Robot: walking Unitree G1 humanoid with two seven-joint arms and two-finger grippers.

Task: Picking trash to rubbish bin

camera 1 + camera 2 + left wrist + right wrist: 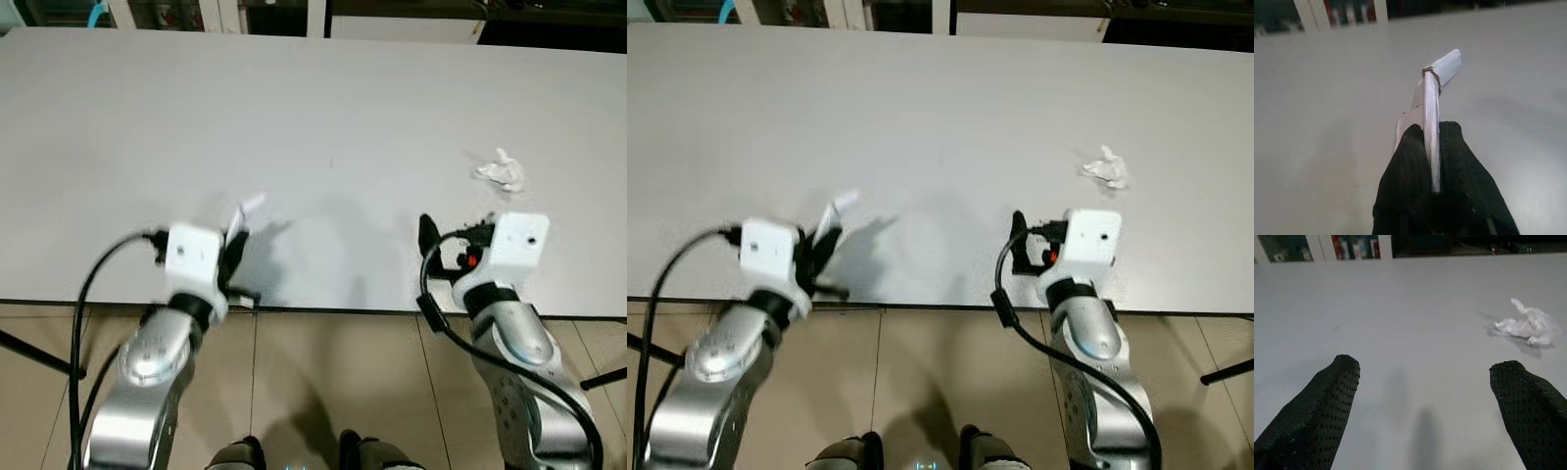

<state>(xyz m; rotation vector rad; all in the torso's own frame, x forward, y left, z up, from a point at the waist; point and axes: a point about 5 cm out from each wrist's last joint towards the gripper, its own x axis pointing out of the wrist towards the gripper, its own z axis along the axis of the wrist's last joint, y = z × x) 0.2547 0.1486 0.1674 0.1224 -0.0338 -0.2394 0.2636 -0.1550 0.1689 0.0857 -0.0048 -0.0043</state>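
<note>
Paper (pixel 1436 93), a flat white scrap, sits pinched edge-on between the left gripper's (pixel 233 250) closed fingers, lifted just above the near edge of the table (pixel 323 108). To do this well, keep that pinch firm while carrying it off, since only the lower end is clamped. The right gripper (pixel 1425 406) hovers with fingers spread apart, near the crumpled tissue (pixel 1528 325) lying further along the table; no bin is visible.

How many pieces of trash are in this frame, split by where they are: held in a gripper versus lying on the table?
Held in a gripper: 1, a folded white paper scrap pinched in the left gripper
Lying on the table: 1, a crumpled white wrapper ahead of the open right gripper
Total: 2
</note>
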